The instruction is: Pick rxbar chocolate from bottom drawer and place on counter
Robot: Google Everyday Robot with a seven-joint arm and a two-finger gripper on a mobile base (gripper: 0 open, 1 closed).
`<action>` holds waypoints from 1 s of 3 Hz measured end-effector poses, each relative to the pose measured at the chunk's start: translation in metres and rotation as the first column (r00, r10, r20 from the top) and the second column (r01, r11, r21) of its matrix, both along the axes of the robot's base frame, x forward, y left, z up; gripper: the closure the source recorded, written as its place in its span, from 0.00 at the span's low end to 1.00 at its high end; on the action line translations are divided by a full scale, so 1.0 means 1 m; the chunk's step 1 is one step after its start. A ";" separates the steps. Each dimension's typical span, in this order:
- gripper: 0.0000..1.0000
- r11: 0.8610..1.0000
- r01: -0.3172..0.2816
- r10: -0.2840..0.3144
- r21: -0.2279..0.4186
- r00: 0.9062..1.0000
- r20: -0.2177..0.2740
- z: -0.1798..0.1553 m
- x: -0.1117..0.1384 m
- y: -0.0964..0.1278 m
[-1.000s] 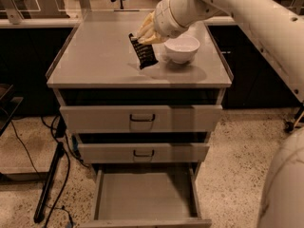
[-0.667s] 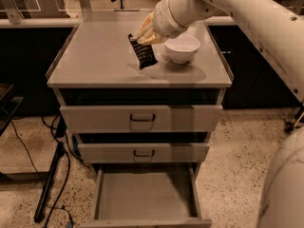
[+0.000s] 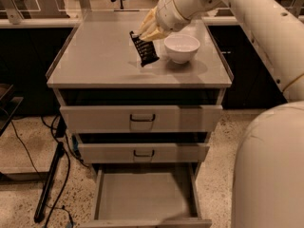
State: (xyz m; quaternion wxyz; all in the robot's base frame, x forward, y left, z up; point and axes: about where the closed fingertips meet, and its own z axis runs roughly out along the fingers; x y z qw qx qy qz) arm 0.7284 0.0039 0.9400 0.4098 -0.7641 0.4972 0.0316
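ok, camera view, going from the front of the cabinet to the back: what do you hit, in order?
bottom drawer, pulled out → middle drawer → top drawer → counter → rxbar chocolate, tilted, its top end held in the jaws of the gripper above the counter.

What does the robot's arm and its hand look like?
The arm is fat, smooth and white, built from rounded tube pieces with thin dark seams. Its gripper, over the counter by the rxbar chocolate and white bowl, is pale yellowish and narrower. No cables show on it.
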 end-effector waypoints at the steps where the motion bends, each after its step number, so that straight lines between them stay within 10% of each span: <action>1: 1.00 1.000 -0.026 0.026 0.003 0.999 -0.031 0.000 0.005 -0.002; 3: 1.00 0.997 -0.079 0.076 -0.012 0.985 -0.156 -0.024 0.013 -0.003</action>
